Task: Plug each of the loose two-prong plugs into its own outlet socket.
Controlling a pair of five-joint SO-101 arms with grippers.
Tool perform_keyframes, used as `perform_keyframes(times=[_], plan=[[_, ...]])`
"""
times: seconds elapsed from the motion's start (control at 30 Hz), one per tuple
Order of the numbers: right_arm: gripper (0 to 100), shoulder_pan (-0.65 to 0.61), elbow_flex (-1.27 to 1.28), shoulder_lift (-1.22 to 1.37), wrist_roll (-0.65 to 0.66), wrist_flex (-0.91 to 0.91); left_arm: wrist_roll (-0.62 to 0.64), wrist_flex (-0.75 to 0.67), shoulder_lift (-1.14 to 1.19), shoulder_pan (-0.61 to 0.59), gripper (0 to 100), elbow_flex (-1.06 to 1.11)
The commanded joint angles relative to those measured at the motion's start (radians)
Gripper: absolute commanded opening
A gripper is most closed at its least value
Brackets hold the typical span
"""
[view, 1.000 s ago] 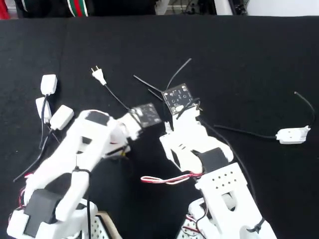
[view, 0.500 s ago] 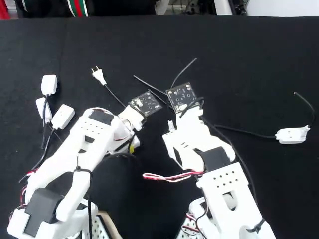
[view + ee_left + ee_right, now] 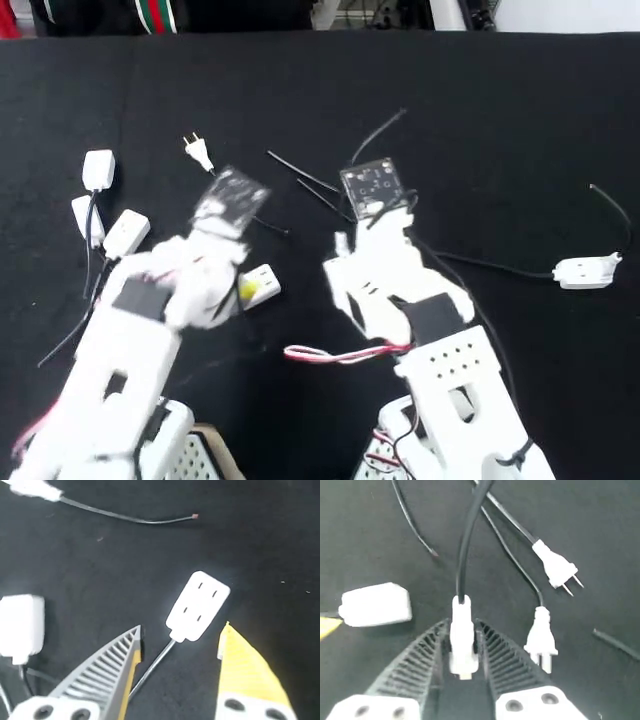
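The left gripper (image 3: 182, 627) hangs with its fingers spread, one on each side of the four-slot socket (image 3: 197, 605) and touching nothing. The right gripper (image 3: 461, 626) is clamped on a white plug (image 3: 462, 647), whose black cord (image 3: 460, 575) leaves from the end away from the wrist. The step in hand looks to be taking this socket into the left grip so that the right arm can plug into it. To do it well, the left fingers should close on the socket's long flanks, clear of its cord, leaving the slotted face bare and level. The plug's prongs are hidden; judging by the cord, they may point back into the right grip, so a regrasp could be needed before any push, and the push should run straight along one slot pair. In the high view a white socket (image 3: 262, 284) lies near the right arm's wrist, at about 8 o'clock from it. A cluster of sockets (image 3: 125, 232) sits at 9 o'clock on the table (image 3: 500, 120), well apart. The first of these is the four-slot one.
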Motion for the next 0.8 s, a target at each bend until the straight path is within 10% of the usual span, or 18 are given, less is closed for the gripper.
perform_keyframes(times=[0.0, 0.2, 0.77], plan=[[2.1, -0.107, -0.105, 0.005, -0.035, -0.051, 0.063, 0.012, -0.410, -0.071, 25, 0.206], [2.1, -0.249, -0.047, 0.005, -0.075, -0.255, 0.104, 0.163, -0.953, -0.084, 25, 0.409], [2.1, -0.390, 0.105, 0.005, -0.249, -0.594, 0.344, 0.130, -0.916, 0.036, 25, 0.377]])
